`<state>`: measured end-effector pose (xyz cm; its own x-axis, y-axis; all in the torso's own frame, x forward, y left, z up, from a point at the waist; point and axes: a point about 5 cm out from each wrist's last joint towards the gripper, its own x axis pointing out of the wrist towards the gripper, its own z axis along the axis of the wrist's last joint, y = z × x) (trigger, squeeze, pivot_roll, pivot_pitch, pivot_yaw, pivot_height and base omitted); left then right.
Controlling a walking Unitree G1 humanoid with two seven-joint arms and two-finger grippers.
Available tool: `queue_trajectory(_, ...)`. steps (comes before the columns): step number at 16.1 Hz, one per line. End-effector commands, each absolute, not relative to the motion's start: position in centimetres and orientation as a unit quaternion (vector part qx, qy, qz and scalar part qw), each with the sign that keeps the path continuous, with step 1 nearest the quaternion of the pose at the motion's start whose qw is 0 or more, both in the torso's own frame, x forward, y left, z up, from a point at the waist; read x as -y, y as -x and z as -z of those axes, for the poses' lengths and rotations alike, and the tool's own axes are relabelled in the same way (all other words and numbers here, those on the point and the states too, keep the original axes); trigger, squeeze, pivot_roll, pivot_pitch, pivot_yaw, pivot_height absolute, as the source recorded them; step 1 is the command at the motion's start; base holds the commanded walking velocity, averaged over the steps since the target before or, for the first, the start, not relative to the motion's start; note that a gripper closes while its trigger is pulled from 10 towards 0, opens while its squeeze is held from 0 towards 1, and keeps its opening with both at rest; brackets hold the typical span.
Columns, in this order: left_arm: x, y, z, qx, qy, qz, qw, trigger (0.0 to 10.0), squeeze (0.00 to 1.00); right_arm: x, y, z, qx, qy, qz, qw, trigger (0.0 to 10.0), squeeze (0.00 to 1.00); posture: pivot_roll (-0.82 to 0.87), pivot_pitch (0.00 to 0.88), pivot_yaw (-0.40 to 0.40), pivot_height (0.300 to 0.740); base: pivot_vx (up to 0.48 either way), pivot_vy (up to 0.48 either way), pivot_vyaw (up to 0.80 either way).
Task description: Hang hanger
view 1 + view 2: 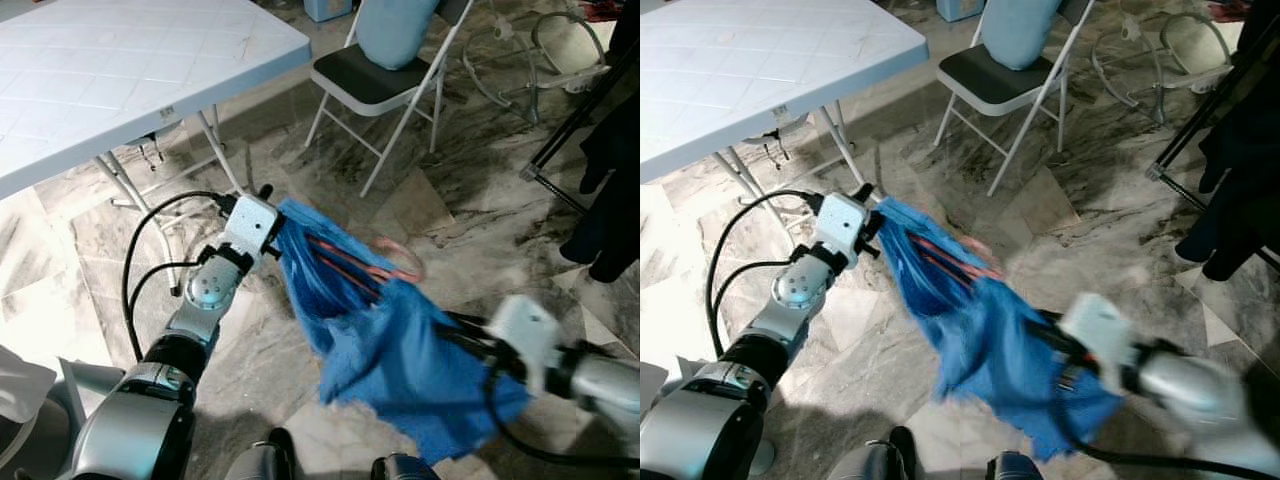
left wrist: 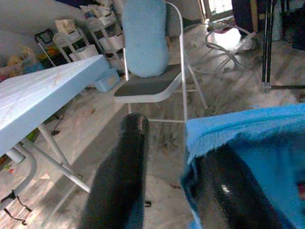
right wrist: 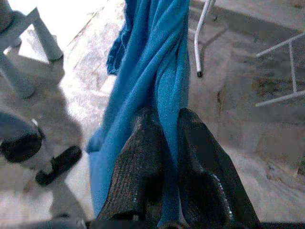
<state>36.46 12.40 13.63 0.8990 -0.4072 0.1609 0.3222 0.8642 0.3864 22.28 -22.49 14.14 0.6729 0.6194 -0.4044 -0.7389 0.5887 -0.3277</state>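
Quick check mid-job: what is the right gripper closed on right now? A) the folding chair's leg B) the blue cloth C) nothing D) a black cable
B: in the right wrist view the right gripper has its two black fingers pinched on a fold of the blue cloth, which hangs between both arms.
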Motion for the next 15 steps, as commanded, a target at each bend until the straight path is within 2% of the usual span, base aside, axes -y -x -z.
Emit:
queue_trajectory(1,-13.5,-36.8,-13.7,0.109,-0.181,0.166,0.963,0.0,0.00,23.2,-21.9,-14.9,-0.119,0.250,-0.386,0.880,10.0,0.00,-0.26,0.195,0.095,0.740,0.000,0.000,0.00)
queue_trajectory(4,-13.9,-36.7,-12.6,0.073,-0.185,0.163,0.966,0.0,0.00,25.8,-20.6,-16.2,-0.155,0.280,-0.385,0.866,10.0,0.00,-0.26,0.201,0.099,0.740,0.000,0.000,0.00)
queue_trajectory(6,-13.9,-36.6,-11.7,0.043,-0.195,0.166,0.966,0.0,0.00,27.4,-20.5,-16.9,-0.173,0.330,-0.369,0.852,10.0,0.00,-0.27,0.203,0.100,0.740,0.000,0.000,0.00)
queue_trajectory(8,-14.0,-36.2,-10.4,0.006,-0.204,0.171,0.964,0.0,0.00,27.5,-19.9,-18.3,-0.173,0.326,-0.385,0.846,10.0,0.00,-0.27,0.204,0.103,0.740,0.000,0.000,0.00)
queue_trajectory(10,-14.3,-35.8,-8.9,-0.038,-0.210,0.179,0.960,0.0,0.00,28.1,-19.7,-20.7,-0.157,0.320,-0.383,0.852,10.0,0.00,-0.26,0.204,0.105,0.740,0.000,0.000,0.00)
queue_trajectory(14,-13.6,-35.3,-7.6,-0.079,-0.181,0.200,0.960,0.0,0.00,26.5,-19.3,-23.5,-0.101,0.278,-0.423,0.857,10.0,0.00,-0.27,0.201,0.106,0.740,0.000,0.000,0.00)
queue_trajectory(15,-13.4,-35.4,-7.9,-0.076,-0.166,0.194,0.964,0.0,0.00,26.2,-20.1,-22.5,-0.105,0.303,-0.404,0.857,10.0,0.00,-0.27,0.200,0.103,0.740,0.000,0.000,0.00)
